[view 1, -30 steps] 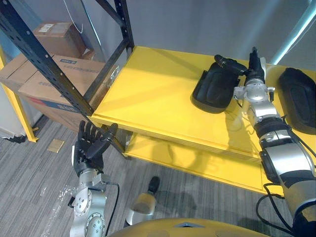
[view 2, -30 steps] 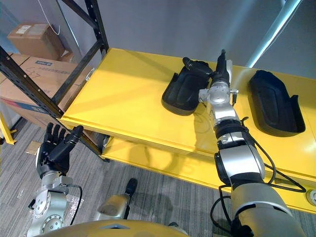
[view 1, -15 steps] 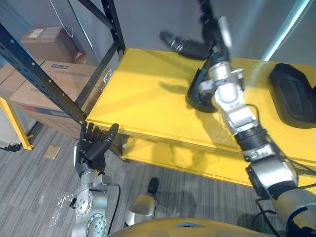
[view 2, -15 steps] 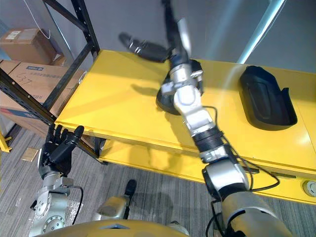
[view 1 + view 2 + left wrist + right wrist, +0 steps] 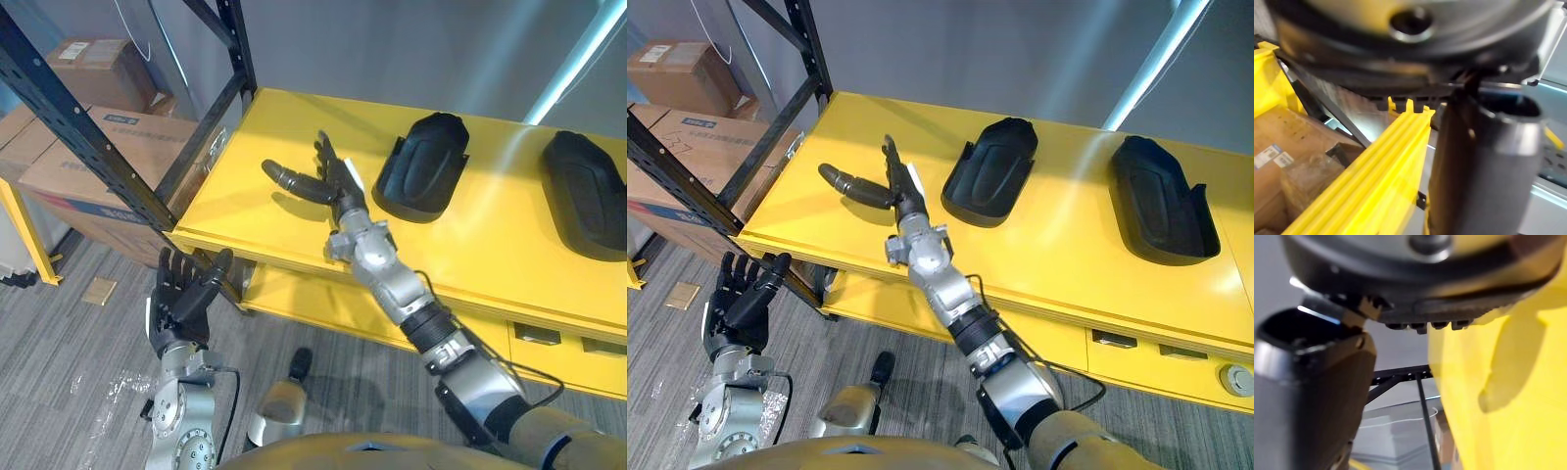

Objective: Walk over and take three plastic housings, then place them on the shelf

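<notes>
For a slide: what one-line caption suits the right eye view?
Open right hand hovers over the yellow shelf beside a black housing, a second housing farther right; left hand idles open below.

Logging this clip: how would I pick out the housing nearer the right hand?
Start at the yellow shelf and find the open right hand over it. Just to its right lies the left housing, a black shell. The other housing lies further right, away from the hand.

On shelf (image 5: pixel 284 137): first housing (image 5: pixel 423 168) upper centre, second housing (image 5: pixel 586 194) right edge. Right hand (image 5: pixel 338 189) left of both. Left hand (image 5: pixel 181 299) lower left; cardboard boxes (image 5: pixel 98 157) upper left.
</notes>
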Robot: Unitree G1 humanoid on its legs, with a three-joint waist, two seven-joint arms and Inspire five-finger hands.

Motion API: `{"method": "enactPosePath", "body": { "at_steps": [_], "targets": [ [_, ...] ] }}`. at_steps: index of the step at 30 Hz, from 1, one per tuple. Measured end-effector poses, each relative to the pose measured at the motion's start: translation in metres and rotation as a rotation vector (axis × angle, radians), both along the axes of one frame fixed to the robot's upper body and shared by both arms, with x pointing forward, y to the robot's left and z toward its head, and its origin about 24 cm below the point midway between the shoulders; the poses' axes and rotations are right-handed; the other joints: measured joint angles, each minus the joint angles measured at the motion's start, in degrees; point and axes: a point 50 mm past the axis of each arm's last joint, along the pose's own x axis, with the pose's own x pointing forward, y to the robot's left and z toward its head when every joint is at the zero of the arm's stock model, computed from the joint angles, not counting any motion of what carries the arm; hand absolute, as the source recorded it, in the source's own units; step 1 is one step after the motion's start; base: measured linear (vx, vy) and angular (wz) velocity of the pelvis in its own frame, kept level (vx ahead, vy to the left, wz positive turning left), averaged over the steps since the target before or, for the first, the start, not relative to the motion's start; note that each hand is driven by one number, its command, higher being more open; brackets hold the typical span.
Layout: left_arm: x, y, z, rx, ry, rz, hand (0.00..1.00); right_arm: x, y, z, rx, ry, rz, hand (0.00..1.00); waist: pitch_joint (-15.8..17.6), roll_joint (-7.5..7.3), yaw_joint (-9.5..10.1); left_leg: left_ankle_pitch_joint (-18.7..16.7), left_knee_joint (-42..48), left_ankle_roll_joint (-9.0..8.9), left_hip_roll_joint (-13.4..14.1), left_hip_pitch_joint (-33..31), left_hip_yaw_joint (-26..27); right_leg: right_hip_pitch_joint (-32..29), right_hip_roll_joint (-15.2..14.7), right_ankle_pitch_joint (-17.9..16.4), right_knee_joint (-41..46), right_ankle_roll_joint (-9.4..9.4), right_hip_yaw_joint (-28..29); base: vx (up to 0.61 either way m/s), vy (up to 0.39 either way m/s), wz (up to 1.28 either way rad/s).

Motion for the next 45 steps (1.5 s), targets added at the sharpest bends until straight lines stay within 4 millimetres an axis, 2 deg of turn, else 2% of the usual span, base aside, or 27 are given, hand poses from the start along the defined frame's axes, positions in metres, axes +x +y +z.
{"method": "enactPosePath", "body": {
  "at_steps": [4,11,21,30,45],
  "targets": [
    [0.001,-0.008,-0.001,0.006,0.013,-0.016,1.00,-0.001,0.004,0.000,-0.014,-0.029,-0.128,1.00,-0.03,-0.03,0.11,0.09,0.00,0.07,-0.33,-0.20,-0.18,-0.09,-0.02,0.03,0.14,0.03,-0.17,0.00,-0.008,0.02],
    [0.001,-0.012,-0.001,0.001,0.011,-0.024,1.00,-0.007,-0.005,-0.010,-0.018,-0.049,-0.313,1.00,-0.06,0.01,0.03,0.17,0.01,0.17,-0.47,-0.83,-0.50,-0.55,-0.12,0.01,0.30,0.00,-0.59,0.00,-0.014,0.03],
    [-0.003,-0.013,-0.004,-0.008,0.019,-0.024,1.00,-0.022,-0.011,-0.023,-0.066,-0.114,-0.400,1.00,-0.10,0.04,-0.29,0.26,0.01,0.33,-0.41,-0.96,0.11,-1.40,-0.25,-0.09,0.95,-0.15,0.12,-0.01,-0.001,-0.03],
    [-0.007,-0.012,-0.007,-0.009,0.037,-0.020,1.00,-0.027,-0.019,-0.026,-0.053,-0.109,-0.423,1.00,-0.30,-0.19,-1.34,0.25,0.01,0.38,-0.37,-1.00,0.82,-1.81,-0.23,0.04,0.98,0.00,0.77,-0.01,-0.006,-0.03],
    [-0.006,-0.012,0.000,-0.004,0.004,-0.027,1.00,-0.032,-0.042,-0.034,-0.046,-0.082,-0.525,1.00,-1.24,-0.73,-1.48,0.21,0.00,0.45,-0.02,-0.96,1.53,-1.99,-0.27,0.30,0.99,0.38,1.38,-0.01,-0.006,-0.01]
  ]
}}
